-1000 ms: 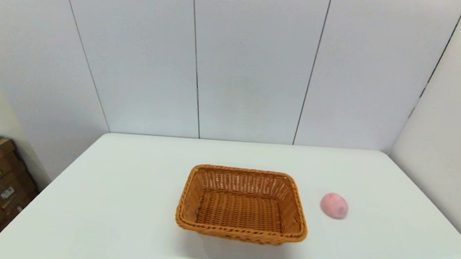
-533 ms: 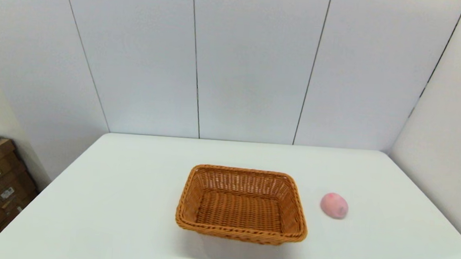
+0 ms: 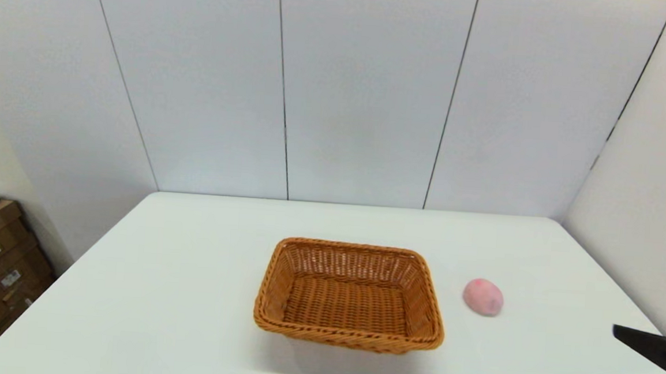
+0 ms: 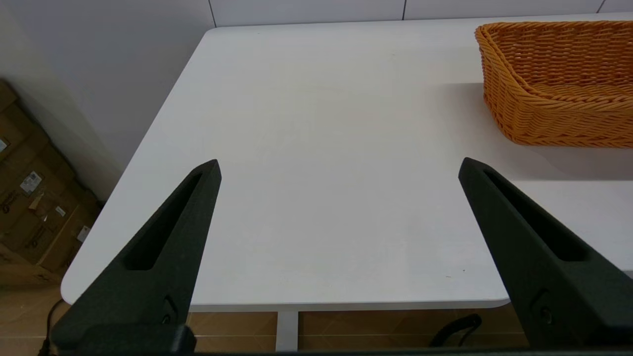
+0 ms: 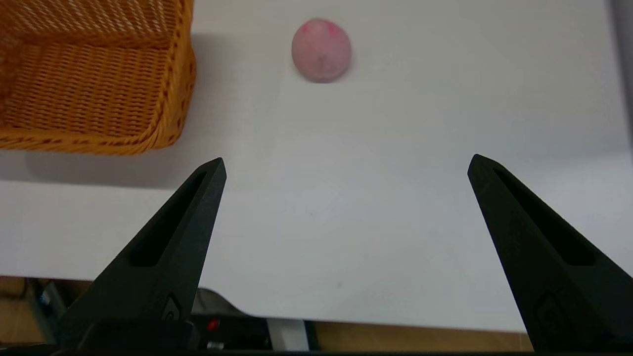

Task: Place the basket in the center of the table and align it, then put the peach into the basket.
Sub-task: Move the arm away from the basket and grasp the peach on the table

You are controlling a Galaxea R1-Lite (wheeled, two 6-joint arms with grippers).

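basket (image 3: 350, 295): sitting about mid-tabletop (image 3: 176, 293), sides squared to the near edge, empty inside.
peach (image 3: 483, 297): lying on the bare tabletop just right of the basket, apart from its rim, untouched.
right tool (image 5: 346, 165): hovering low over the near right edge, fingers spread wide, holding nothing, aiming toward the peach.
left tool (image 4: 339, 165): hanging off the near left corner, fingers wide, gripping nothing, idle.
step: likely reaching for the peach, basket unmoved so far.
risk, rolling: rounded fruit, likely scooting away if clipped by one finger first.
risk, basket: inner finger passing near the flared wicker side, possibly nudging it out of line.
risk, drop: pinching off-centre, possibly squirting the peach loose over the rim.
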